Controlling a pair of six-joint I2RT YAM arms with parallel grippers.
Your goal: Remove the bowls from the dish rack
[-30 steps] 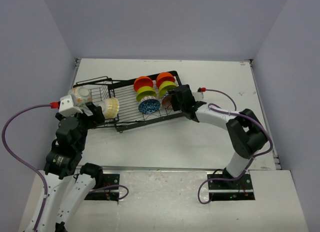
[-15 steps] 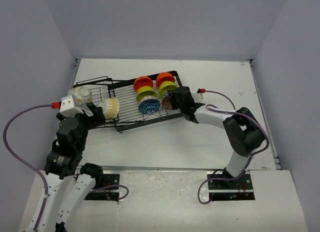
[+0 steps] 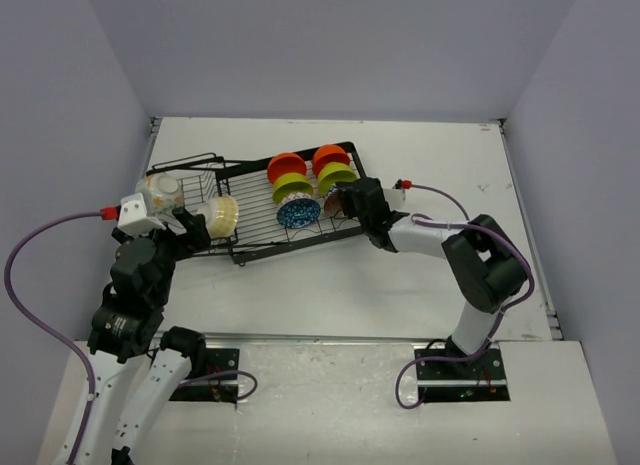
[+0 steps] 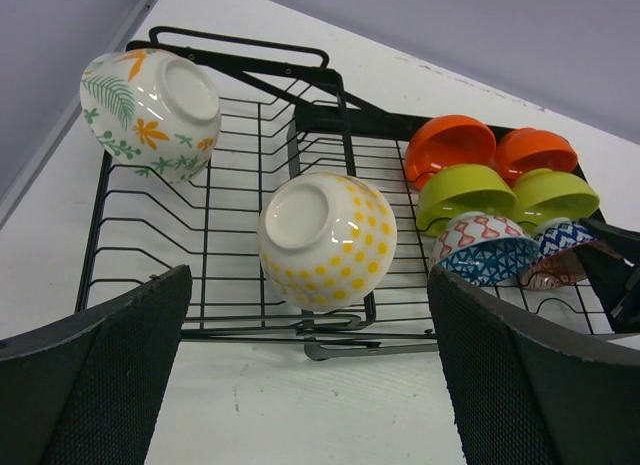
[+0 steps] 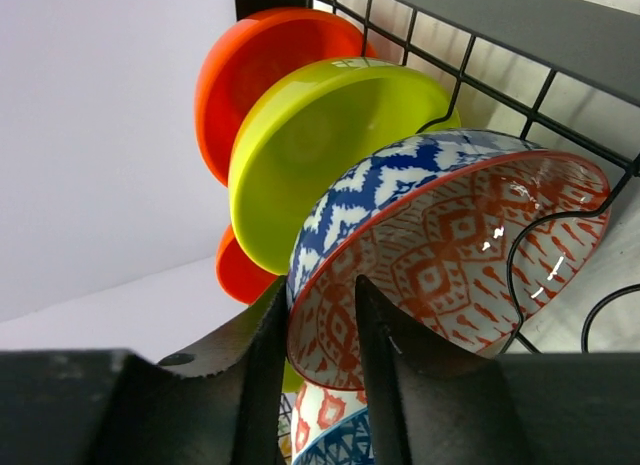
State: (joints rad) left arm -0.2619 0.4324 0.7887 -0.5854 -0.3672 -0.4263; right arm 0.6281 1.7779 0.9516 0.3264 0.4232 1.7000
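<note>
left gripper [image 4: 308,285]: wide apart, empty, near rack [image 4: 350,120]
right gripper [image 5: 320,290]: fingers astride patterned bowl [image 5: 450,235] rim, grip unclear

Seen from my right wrist, my right gripper [image 5: 320,310] straddles the rim of the blue-and-white bowl [image 5: 440,245], but the fingers [image 5: 400,395] cover the spot, so whether the pads touch it cannot be told. A second orange bowl [image 5: 238,270] shows only as a sliver behind the lime green bowl [image 5: 320,145], and the dish rack [image 5: 520,30] runs off the top and right edges. From above, that gripper's tips vanish under my own wrist, while in the left-wrist view my left gripper [image 4: 310,285] is cropped at the bottom and the pinkish bowl [image 4: 553,273] peeks out, half hidden behind its neighbours.
</note>
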